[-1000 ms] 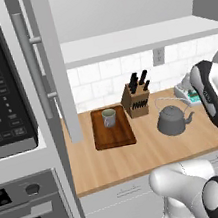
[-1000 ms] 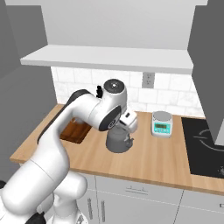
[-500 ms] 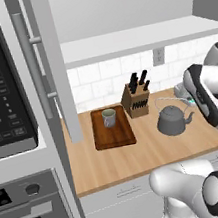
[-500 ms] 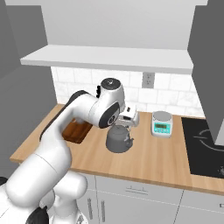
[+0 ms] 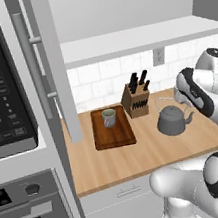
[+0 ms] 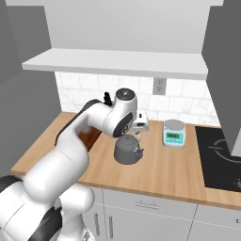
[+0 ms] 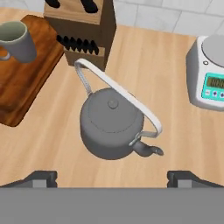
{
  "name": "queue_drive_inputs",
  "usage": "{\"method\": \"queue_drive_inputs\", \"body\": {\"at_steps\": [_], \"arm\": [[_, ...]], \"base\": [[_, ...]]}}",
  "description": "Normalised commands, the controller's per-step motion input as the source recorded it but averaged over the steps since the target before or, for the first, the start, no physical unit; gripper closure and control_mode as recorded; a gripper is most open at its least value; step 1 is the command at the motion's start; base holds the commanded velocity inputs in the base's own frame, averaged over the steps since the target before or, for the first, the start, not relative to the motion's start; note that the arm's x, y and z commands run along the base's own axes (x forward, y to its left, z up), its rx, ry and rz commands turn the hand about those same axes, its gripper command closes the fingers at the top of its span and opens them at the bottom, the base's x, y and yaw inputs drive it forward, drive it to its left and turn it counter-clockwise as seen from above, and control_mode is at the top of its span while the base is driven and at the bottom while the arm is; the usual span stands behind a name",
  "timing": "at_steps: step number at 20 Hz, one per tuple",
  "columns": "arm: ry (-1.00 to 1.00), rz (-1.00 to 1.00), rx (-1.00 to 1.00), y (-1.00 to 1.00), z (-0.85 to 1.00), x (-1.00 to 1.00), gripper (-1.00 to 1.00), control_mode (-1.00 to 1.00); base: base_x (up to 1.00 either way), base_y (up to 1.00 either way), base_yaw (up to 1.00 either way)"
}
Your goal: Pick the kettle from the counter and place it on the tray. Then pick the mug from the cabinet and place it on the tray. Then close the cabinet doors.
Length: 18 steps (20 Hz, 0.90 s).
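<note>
So the gripper is hanging above the kettle with its jaws spread as wide as they go and nothing in them; in the hand view the 2 dark fingertips are sitting far apart at the bottom edge, so it looks like it's lining up for a grab, not holding anything; the kettle is sitting on the counter, just beside the knife block and near a small kitchen scale with a green display; its thin wire handle is arching up over the lid, and I'm guessing that's the bit the fingers are aiming for, since the squat body looks too wide to pinch; the spout is pointing toward the gripper side in the hand view, so the arm is probably needing to come down over the lid without knocking it; funny thing is the mug is already standing on the tray, at the back end of it, which is leaving the front part free for the kettle; the tray is lying on the counter on the other side of the knife block from the kettle; the cabinet door is hanging open on the left, so closing it is looking like the last job.
</note>
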Motion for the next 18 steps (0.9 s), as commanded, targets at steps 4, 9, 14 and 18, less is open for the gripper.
{"method": "queue_drive_inputs", "body": {"at_steps": [4,9,14,18], "arm": [[0.01,0.11,-0.04,0.0,-0.19,0.44,-1.0,-1.0],[0.04,0.09,-0.04,0.0,-0.13,0.38,-1.0,-1.0],[0.0,0.05,-0.01,0.0,-0.15,0.35,-1.0,-1.0],[0.01,0.06,0.0,0.01,-0.14,0.21,-1.0,-1.0]], "base": [[0.0,0.0,0.0],[0.0,0.0,0.0],[0.0,0.0,0.0],[0.0,0.0,0.0]]}}
